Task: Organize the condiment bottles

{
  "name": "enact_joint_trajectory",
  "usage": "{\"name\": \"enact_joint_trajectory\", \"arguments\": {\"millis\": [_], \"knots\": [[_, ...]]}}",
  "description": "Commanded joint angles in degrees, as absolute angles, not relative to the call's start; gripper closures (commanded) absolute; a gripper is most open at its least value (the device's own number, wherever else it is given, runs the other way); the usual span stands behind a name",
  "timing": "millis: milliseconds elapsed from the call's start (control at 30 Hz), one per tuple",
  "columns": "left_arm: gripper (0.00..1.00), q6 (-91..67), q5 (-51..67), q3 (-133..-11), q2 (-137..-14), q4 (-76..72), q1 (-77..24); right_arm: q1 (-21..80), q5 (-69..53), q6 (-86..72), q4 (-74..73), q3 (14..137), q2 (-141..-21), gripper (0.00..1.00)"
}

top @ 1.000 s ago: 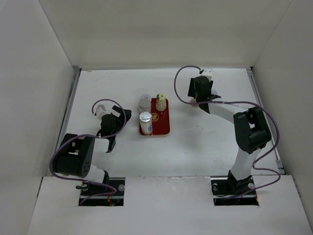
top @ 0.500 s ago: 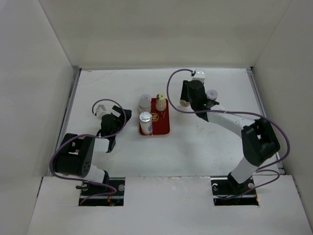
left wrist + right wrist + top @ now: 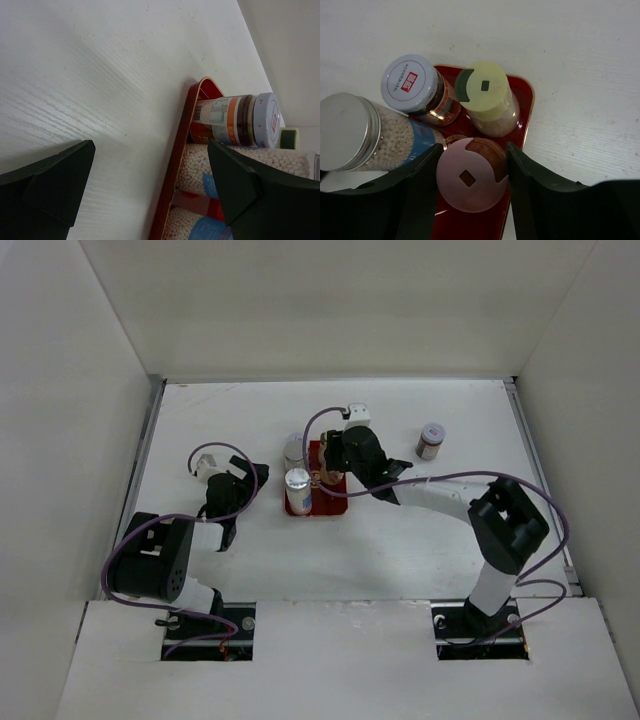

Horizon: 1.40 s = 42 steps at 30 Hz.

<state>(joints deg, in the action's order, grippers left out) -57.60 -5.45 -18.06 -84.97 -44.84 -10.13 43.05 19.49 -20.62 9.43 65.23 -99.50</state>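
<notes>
Five of six nearly home: small pink-capped jar point(image 3: 469, 176), carried from far right, pinched in jaws of right gripper point(image 3: 471, 189) over flat red rectangular tray point(image 3: 524, 97); lavender-capped jar point(image 3: 431, 440) alone far right; left gripper point(image 3: 150, 175) agape, empty.

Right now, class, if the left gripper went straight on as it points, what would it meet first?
The left gripper would probably meet the red tray first, at its rim, jars behind it; depth unclear.

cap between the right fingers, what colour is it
The cap is pink, clearest in the right wrist view.
</notes>
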Motion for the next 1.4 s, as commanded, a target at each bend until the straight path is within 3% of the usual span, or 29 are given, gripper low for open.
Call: {"name": "enact_joint_trajectory", "arguments": {"millis": [0,200,367,633,867,1033,1367], "knots": [[0.0,-58.2,-4.9,-19.2,-85.1,-48.4,-9.6,43.7,17.8,-21.7,12.8,69.0,-101.2,0.5],[0.0,-58.3,-4.8,-19.2,-84.8,-48.4,-9.8,43.7,19.2,-21.3,13.0,70.0,-104.4,0.47],[0.0,-58.4,-4.6,-19.2,-84.9,-48.7,-9.8,44.1,21.4,-20.0,12.7,69.9,-104.1,0.27],[0.0,-58.4,-4.8,-19.2,-84.9,-48.7,-9.8,42.8,20.9,-20.1,11.1,62.8,-91.1,0.16],[0.0,-58.4,-5.4,-18.8,-84.2,-48.8,-10.0,30.6,25.3,-23.5,12.8,54.6,-82.2,0.05],[0.0,-58.5,-5.0,-18.7,-84.4,-48.9,-10.0,20.5,34.8,-19.9,10.6,57.8,-86.1,0.0],[0.0,-58.5,-5.4,-18.8,-84.5,-48.9,-10.4,13.3,27.2,-19.2,5.5,64.8,-99.0,0.0]]}}
